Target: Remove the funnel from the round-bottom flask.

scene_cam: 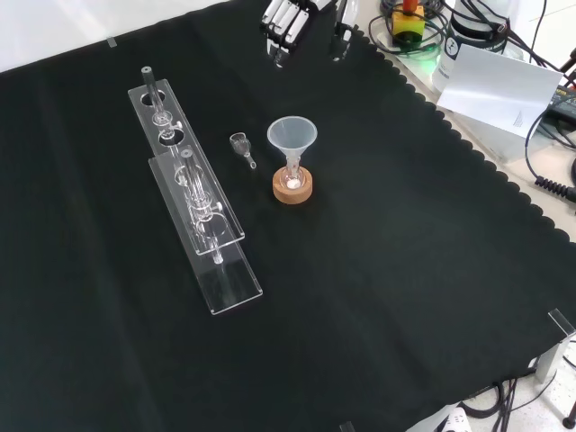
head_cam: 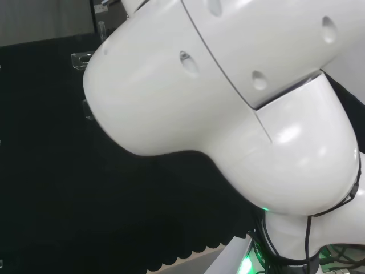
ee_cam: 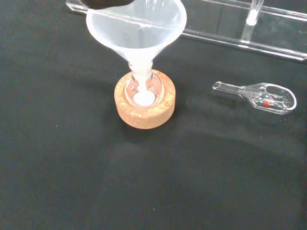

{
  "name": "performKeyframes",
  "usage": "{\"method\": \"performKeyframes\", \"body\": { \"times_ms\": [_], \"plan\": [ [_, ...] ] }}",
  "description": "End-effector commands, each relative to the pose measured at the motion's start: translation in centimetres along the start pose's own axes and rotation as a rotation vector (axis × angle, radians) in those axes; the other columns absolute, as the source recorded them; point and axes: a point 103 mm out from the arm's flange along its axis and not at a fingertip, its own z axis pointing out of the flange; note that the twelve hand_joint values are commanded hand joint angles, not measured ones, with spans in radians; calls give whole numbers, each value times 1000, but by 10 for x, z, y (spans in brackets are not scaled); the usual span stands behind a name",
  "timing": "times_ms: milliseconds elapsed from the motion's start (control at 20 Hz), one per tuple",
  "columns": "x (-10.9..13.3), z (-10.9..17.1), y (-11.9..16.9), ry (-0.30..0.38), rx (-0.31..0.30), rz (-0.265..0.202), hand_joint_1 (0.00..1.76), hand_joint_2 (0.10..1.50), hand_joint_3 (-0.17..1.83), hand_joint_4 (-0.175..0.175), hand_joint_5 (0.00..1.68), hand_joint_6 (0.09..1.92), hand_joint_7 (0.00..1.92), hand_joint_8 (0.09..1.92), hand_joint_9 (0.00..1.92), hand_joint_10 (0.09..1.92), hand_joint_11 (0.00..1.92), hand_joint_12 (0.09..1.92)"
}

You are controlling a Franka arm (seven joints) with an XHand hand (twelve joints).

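Nearest the wrist camera stands the cork ring [ee_cam: 144,104], carrying the round-bottom flask [ee_cam: 143,91] with the funnel [ee_cam: 136,28] seated stem-down in its neck.

Fingers: in the front view the hand [scene_cam: 286,27] hangs at the top edge of the cloth, fingers [scene_cam: 279,34] pointing down, roughly straight and relaxed, thumb set apart from them. It holds nothing and touches nothing.

Outward from the fingers: the funnel [scene_cam: 292,135] lies well apart from the hand, below it in the front view and almost directly in line. Its long axis is upright, wide mouth uppermost, stem in the flask on its cork stand [scene_cam: 292,188]. Judgement: the approach calls for travel toward the funnel and a grasp at the rim or cone, then a straight lift along that axis.

Differences between views: the front view adds a clear rack [scene_cam: 193,193] left of the flask and a small glass scoop [scene_cam: 241,146] between them. The wrist view shows white material at the flask bottom and a red speck in the scoop [ee_cam: 261,96]. The head view shows the arm's white links [head_cam: 228,97] over the cloth.
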Motion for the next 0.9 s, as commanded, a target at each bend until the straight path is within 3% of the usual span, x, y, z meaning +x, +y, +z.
{"method": "performKeyframes", "body": {
  "times_ms": [50,250,600,900],
  "plan": [
    [9,-3,7,-27,65,5,759,964,-175,-63,220,87,15,656,224,752,195,1413],
    [13,0,17,-36,113,-11,727,938,-175,-75,130,87,0,565,176,779,185,1420],
    [18,12,36,-48,161,-1,680,912,-175,-95,63,87,0,625,168,818,182,1433],
    [23,24,51,-86,208,18,663,890,-175,-120,2,87,0,443,134,844,213,1422]
  ]
}}
